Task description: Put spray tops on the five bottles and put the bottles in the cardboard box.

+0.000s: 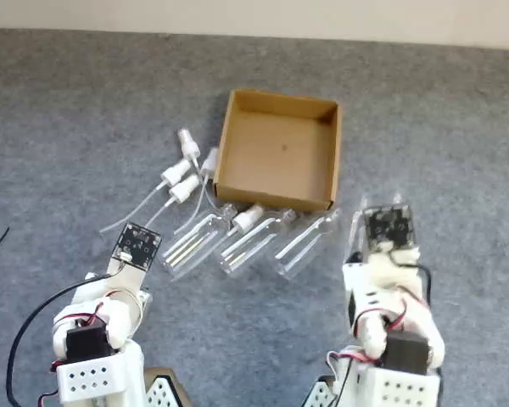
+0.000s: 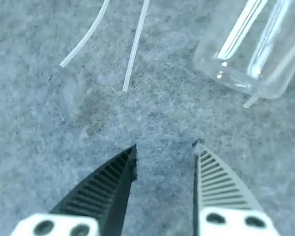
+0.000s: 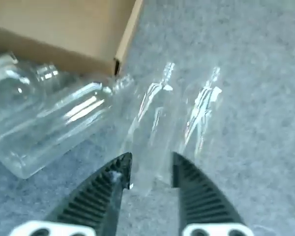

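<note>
Right claw (image 3: 151,164): fingers spread, pinching nothing, moving above the base end of a clear bottle (image 3: 155,118) that lies on its side on the desk (image 1: 68,110). A neighbour bottle (image 3: 54,120) lies just beside it.

Left claw (image 2: 164,150): fingers spread, holding nothing, low over bare desk, near two loose dip tubes (image 2: 135,49) and a bottle base (image 2: 246,59).

Layout, high view: cardboard box (image 1: 271,195) sits at 12 o'clock of the group. Spray tops (image 1: 184,188) lie loose at its 8 o'clock. Left bottle (image 1: 193,242), middle bottle (image 1: 253,243) and right bottle (image 1: 308,244) form a row at its 6 o'clock, outside the box.

Risks (judgement):
- The bottle under the right claw is round and lying flat. If one finger touches first, it will likely roll or skid aside.
- There are two glare streaks ahead of the right claw. I cannot tell whether this is one bottle or two side by side, and closing could catch both or wedge between them.
- A grip at the base leaves the neck free to swing, which would make threading a thin tube harder.
- The neighbour bottle could be nudged into the box wall.

Orientation: the row bottles lie flat and parallel, with long axes running 7-to-1 o'clock and necks toward the box. The axis of the bottle under the right claw runs straight out from the claw, neck at the far end. A white top lies between the left and middle bottles, nearer the left bottle's neck.
</note>
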